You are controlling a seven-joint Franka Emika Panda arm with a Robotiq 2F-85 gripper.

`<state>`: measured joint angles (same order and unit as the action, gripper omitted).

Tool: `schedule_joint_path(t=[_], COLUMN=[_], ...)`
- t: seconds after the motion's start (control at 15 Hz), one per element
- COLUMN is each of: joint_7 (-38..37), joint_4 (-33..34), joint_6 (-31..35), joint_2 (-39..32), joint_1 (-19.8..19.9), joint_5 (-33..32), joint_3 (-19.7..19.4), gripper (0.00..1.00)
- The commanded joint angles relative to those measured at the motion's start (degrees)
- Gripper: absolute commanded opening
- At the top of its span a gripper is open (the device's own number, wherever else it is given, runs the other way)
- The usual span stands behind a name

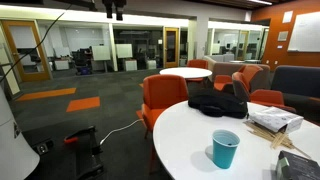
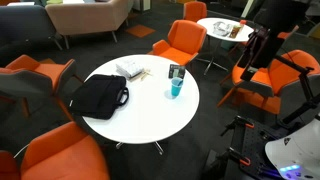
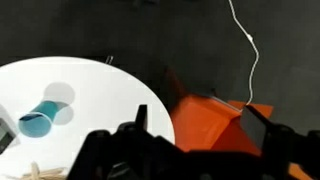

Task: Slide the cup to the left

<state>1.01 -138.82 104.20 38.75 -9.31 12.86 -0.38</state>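
Observation:
The small teal-blue cup (image 1: 225, 148) stands upright on the round white table (image 1: 185, 130). It also shows in an exterior view (image 2: 177, 87) near the table's edge, and at the left of the wrist view (image 3: 40, 121). My gripper (image 3: 200, 125) is open and empty. It hangs high beside the table, over an orange chair (image 3: 213, 128), well apart from the cup. In an exterior view the gripper (image 2: 245, 70) hangs to the right of the table. In an exterior view only its tip (image 1: 115, 8) shows, at the top edge.
A black bag (image 2: 100, 95) lies on the table, away from the cup. A box of papers (image 2: 130, 69) and a small dark object (image 2: 176, 71) sit behind the cup. Orange chairs (image 2: 180, 42) ring the table. A white cable (image 3: 250, 50) runs over the dark floor.

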Motion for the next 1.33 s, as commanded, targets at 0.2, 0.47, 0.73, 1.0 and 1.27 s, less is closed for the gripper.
schedule_joint_path(t=[0.2, 0.47, 0.73, 1.0, 1.27], joint_7=[0.8, -0.2, -1.4, -4.0, -5.7], joint_4=[0.2, -2.1, -3.3, 0.3, 8.3], joint_6=[-0.3, 7.5, 18.5, 27.2, 31.2], joint_2=[0.0, -2.4, -11.5, -25.3, -40.1], joint_1=[1.6, 3.4, 7.4, 11.8, 13.9], joint_5=[0.8, -0.2, -3.1, -6.4, -7.9], joint_3=[1.2, 2.2, 1.2, -0.3, -2.5], gripper=[1.0, 1.0, 1.0, 1.0, 1.0])
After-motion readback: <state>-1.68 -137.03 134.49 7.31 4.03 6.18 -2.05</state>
